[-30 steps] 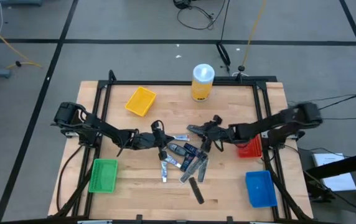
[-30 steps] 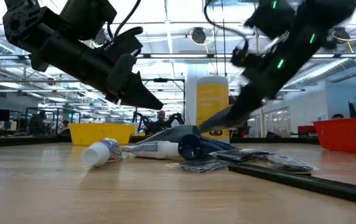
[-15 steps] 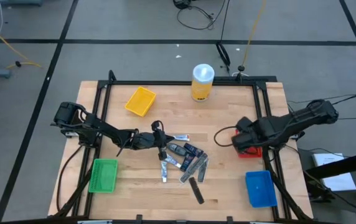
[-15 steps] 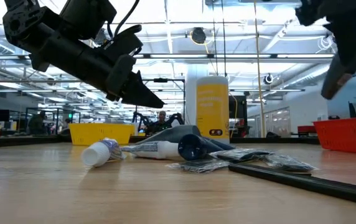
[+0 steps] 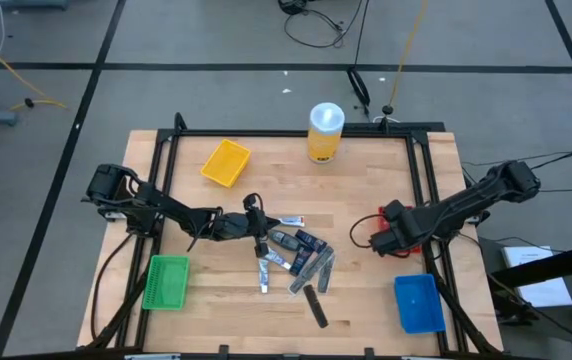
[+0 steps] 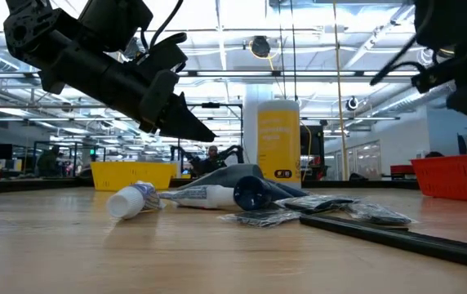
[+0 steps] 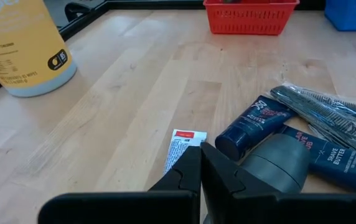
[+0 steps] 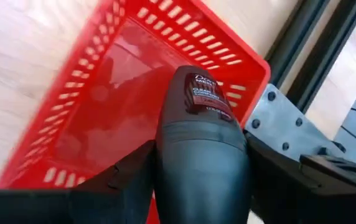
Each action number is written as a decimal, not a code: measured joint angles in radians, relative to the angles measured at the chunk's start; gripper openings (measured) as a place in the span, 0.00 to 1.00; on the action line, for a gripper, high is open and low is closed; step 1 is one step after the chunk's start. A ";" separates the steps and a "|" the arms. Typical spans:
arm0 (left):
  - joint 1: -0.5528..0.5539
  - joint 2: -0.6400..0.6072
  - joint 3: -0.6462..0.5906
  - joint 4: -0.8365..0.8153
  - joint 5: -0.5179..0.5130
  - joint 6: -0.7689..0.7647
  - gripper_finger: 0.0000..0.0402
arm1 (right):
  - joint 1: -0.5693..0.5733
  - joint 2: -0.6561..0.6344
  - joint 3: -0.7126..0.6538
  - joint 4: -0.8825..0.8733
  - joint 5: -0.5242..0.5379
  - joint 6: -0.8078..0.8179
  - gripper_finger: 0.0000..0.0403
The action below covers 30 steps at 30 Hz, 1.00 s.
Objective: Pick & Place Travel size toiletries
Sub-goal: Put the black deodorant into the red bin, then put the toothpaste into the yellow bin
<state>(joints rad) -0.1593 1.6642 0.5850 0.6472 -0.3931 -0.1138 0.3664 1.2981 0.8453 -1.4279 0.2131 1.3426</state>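
Note:
The travel size toiletries [image 5: 301, 260] lie in a loose pile mid-table: dark blue and grey tubes [image 7: 252, 124], a white sachet [image 7: 181, 146], black combs [image 7: 327, 109]. My left gripper [image 5: 259, 228] hangs shut just above the pile's left side, touching nothing. My right gripper [image 5: 381, 235] is over the red bin [image 8: 103, 99] near the table's right edge. It is shut on a dark grey tube [image 8: 200, 143]. My right gripper pinches the dark grey tube by its wide body [image 8: 165, 168] between the two fingers [image 8: 125, 180]. The fingers slant steeply down from above, and the tube runs along them. Its labelled narrow end [image 8: 201, 93] points into the red bin. The tube is clear of the table.
A tall yellow canister [image 5: 325, 130] stands at the far edge. A yellow bin [image 5: 226, 162] sits far left, a green bin [image 5: 166, 282] near left, a blue bin [image 5: 418, 302] near right. Black frame rails [image 5: 426, 170] run along the table's sides.
My right gripper has carried the dark grey tube from the pile toward the table's right edge, risen a little and tipped from nearly level to steeply down above the red bin. The pile has stayed where it was.

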 joint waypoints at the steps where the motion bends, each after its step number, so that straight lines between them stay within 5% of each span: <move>1: 0.000 0.000 0.000 0.000 0.000 0.000 0.02 | 0.000 0.000 -0.014 0.017 -0.001 0.000 0.55; 13: 0.001 0.000 0.000 0.006 0.001 -0.022 0.02 | 0.000 -0.021 -0.046 0.067 0.043 -0.076 0.64; 25: 0.001 0.000 0.000 0.009 0.002 -0.047 0.02 | 0.002 -0.227 -0.017 0.082 0.142 -0.154 0.67; 30: 0.001 0.000 0.000 0.009 0.002 -0.047 0.02 | 0.001 -0.303 -0.001 0.364 0.258 -0.353 0.65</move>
<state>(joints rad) -0.1585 1.6642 0.5850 0.6559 -0.3915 -0.1604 0.3676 0.9948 0.8444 -1.0642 0.4709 0.9894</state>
